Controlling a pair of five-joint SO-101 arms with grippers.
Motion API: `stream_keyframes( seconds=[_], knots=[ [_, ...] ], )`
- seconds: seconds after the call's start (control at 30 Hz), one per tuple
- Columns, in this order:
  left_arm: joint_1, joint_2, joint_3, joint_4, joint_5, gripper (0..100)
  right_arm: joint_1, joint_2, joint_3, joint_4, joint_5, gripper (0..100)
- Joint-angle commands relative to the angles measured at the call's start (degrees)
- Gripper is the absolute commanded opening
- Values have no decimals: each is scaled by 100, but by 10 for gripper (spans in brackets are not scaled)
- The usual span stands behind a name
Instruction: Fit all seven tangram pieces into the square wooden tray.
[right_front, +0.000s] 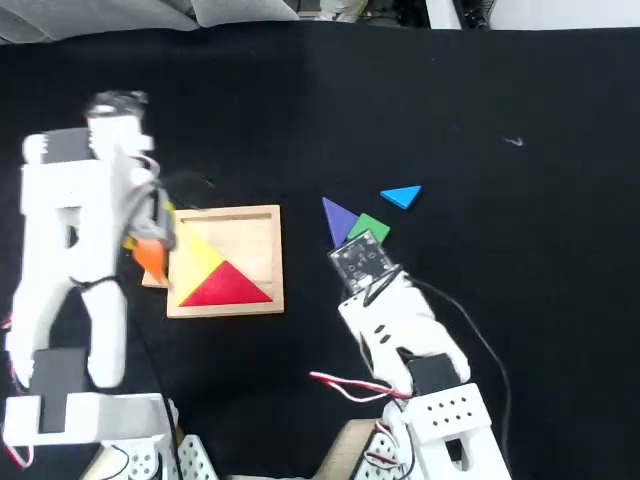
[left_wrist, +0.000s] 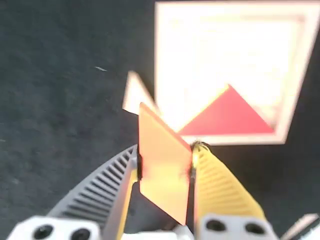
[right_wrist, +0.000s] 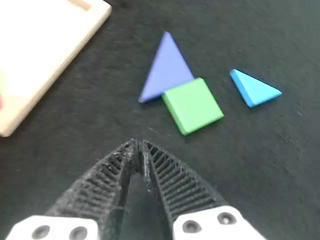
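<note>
The square wooden tray (right_front: 262, 222) lies left of centre and holds a yellow triangle (right_front: 197, 253) and a red triangle (right_front: 227, 286). My left gripper (left_wrist: 165, 165) is shut on an orange parallelogram piece (left_wrist: 162, 167), held above the table just off the tray's left edge (right_front: 152, 256). In the left wrist view the tray (left_wrist: 165, 60) and red triangle (left_wrist: 227, 115) lie beyond it. My right gripper (right_wrist: 138, 150) is shut and empty, close to a purple triangle (right_wrist: 166, 67), a green square (right_wrist: 192, 105) and a blue triangle (right_wrist: 252, 89); the same three lie right of the tray (right_front: 338, 217) (right_front: 370, 226) (right_front: 402, 196).
Black cloth covers the table. A pale piece (left_wrist: 135, 92) lies beside the tray's left edge under the held piece. Open cloth stretches to the right and far side. Red and black cables trail near the right arm's base (right_front: 345, 385).
</note>
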Motion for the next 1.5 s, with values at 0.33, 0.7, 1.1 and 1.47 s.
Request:
stream_keyframes(
  seconds=[0.33,0.7,1.1,1.47],
  knots=[
    [2009,-343,1121,-1547,2110,127,466,-110,48,-545,44,12],
    [2220,-325,1411,-2154,2171,127,466,-110,75,-589,44,12],
    [2545,-325,1921,-2743,2646,128,466,-110,75,-598,44,12],
    [2545,-369,2088,-2813,2655,130,299,-110,92,-598,44,12]
  ],
)
